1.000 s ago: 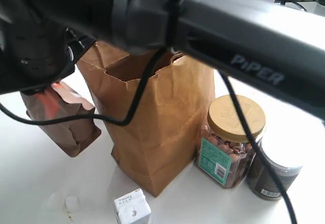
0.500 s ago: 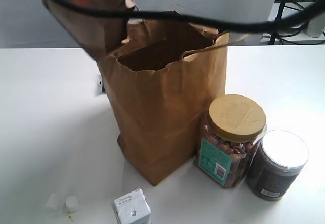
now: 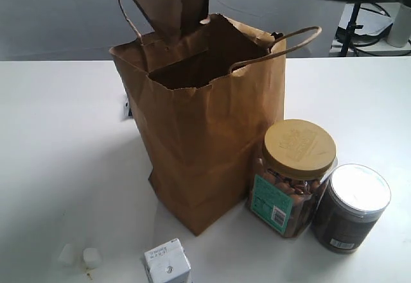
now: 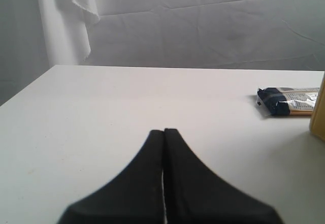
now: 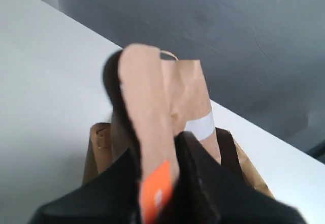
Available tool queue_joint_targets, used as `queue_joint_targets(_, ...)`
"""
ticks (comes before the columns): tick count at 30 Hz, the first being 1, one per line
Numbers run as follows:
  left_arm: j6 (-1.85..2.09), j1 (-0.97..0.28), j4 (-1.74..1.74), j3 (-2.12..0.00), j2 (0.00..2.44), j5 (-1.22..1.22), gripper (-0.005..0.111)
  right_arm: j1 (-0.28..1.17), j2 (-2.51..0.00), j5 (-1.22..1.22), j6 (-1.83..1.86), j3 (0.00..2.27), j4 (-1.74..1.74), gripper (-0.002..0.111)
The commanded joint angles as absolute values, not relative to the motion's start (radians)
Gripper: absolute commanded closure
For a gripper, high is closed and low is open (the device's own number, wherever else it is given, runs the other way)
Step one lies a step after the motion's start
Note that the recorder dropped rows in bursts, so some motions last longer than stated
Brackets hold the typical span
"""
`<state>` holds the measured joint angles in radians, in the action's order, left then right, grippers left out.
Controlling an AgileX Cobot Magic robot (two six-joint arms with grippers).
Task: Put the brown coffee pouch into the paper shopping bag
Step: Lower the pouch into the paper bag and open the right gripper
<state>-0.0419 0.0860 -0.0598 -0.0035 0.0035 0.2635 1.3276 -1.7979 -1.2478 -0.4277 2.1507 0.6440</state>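
Observation:
The paper shopping bag (image 3: 212, 135) stands open in the middle of the white table, its two cord handles sticking up. The brown coffee pouch (image 3: 168, 4) hangs above the bag's back left rim, its top cut off by the frame edge. In the right wrist view my right gripper (image 5: 158, 145) is shut on the pouch (image 5: 150, 97), its orange label (image 5: 155, 193) between the fingers and the shopping bag (image 5: 99, 148) below. My left gripper (image 4: 163, 131) is shut on nothing, low over bare table; it does not show in the exterior view.
A jar with a tan lid (image 3: 292, 174) and a dark jar with a white lid (image 3: 350, 209) stand right of the bag. A small white carton (image 3: 167, 267) and two white bits (image 3: 80, 256) lie in front. A snack packet (image 4: 287, 101) lies near the bag.
The pouch has risen from the table left of the bag and moved right, above the bag's opening. The right arm that filled the view has lifted mostly out of it.

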Motion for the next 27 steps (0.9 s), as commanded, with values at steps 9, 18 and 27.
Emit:
queue_joint_targets(9, -0.046, 0.090, -0.064, 0.000, 0.000, 0.260, 0.107, 1.233, -1.785, -1.221, -0.502, 1.973, 0.524, 0.108)
queue_joint_targets(18, -0.046, 0.090, -0.064, 0.000, 0.000, 0.260, 0.107, 1.197, -1.785, -1.221, -0.513, 1.858, 0.465, 0.074)
queue_joint_targets(27, -0.046, 0.090, -0.064, 0.000, 0.000, 0.260, 0.107, 1.207, -1.690, -1.196, -0.548, 1.864, 0.537, 0.076)
